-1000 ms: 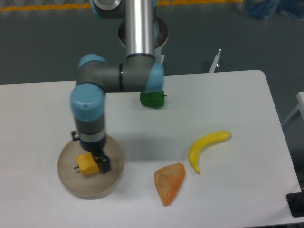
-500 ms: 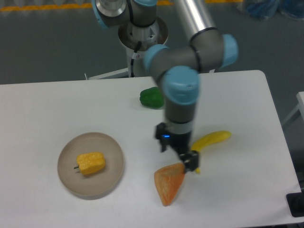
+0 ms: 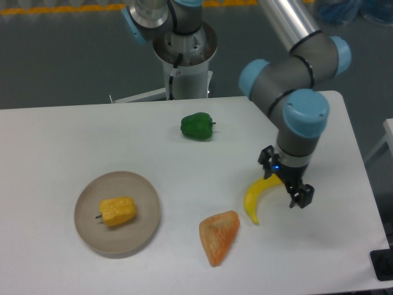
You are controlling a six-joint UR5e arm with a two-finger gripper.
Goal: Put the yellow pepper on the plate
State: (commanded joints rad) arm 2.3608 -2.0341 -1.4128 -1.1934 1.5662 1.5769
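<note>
Over on the right side of the table (image 3: pixel 73 135), the end effector (image 3: pixel 285 182) hangs above the upper end of a banana (image 3: pixel 255 198), its two dark fingers spread apart with nothing between them; one finger (image 3: pixel 302 196) shows to the right of the fruit and the other sits up by the wrist on the left. Whether either finger touches the banana I cannot tell from where I stand. Just left of the banana, toward the near edge, lies an orange wedge-shaped piece (image 3: pixel 219 236), close to it but apart. Farther back, near the middle of the table, a green pepper (image 3: pixel 197 126) sits alone, well clear of the arm. On the near left rests the plate (image 3: pixel 141 230), round and grey-beige, and the yellow pepper (image 3: pixel 118 211) lies on it, a little left of the plate's middle, tipped on its side with its short dark stem pointing left. The end effector is well apart from both pepper and plate.
</note>
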